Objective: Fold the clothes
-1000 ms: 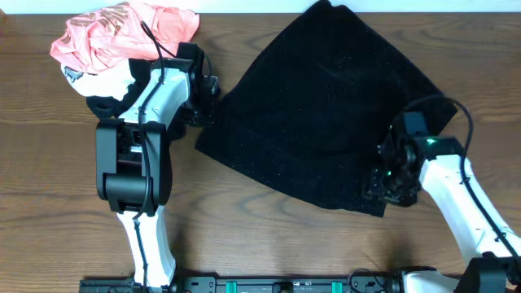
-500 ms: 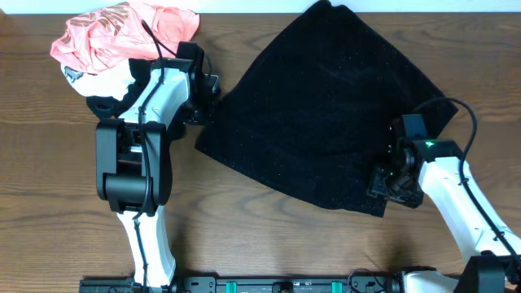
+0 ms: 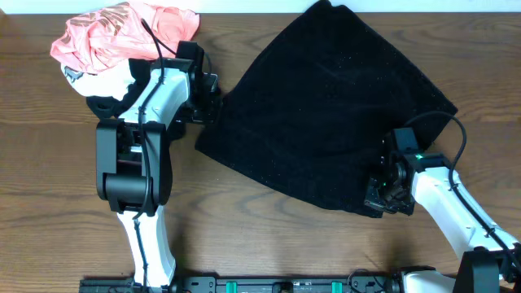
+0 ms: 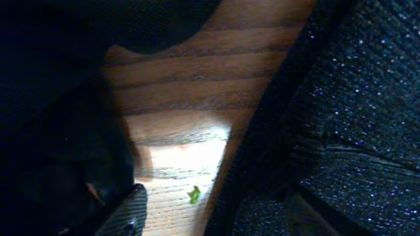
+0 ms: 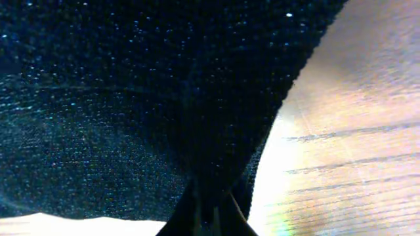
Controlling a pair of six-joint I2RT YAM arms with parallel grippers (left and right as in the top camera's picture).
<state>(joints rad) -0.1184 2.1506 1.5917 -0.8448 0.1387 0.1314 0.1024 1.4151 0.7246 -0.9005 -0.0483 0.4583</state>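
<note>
The right tool (image 5: 207,213) is closed on a pinch of the black cloth (image 3: 326,106) at its near right corner; in the right wrist view its two tips meet in a narrow wedge with the weave bunched between them. The left tool (image 3: 212,102) stands at the cloth's left edge with its jaws apart. One of its fingers (image 4: 128,213) is on bare wood, and the other seems to sit at or over the hem, so it does not look to be gripping anything.

The cloth lies spread across the middle and right of the surface (image 3: 49,163), its far point reaching the back edge. It looks like a soft, limp knit with a glittery thread, light and with no stiffness of its own. It will probably sag and drag rather than slide flat, and one pinch may lift only the top layer. The corners and the hem are the best places to hold it, both sides at once so that the fold stays even.

The overhead view gives the whole outline and the pink clothes (image 3: 122,32) heaped at the far left behind the left arm, but both tools are too dark there to read. The wrist views settle the grips and show the sparkle of the weave, but nothing of the cloth's overall lie.
</note>
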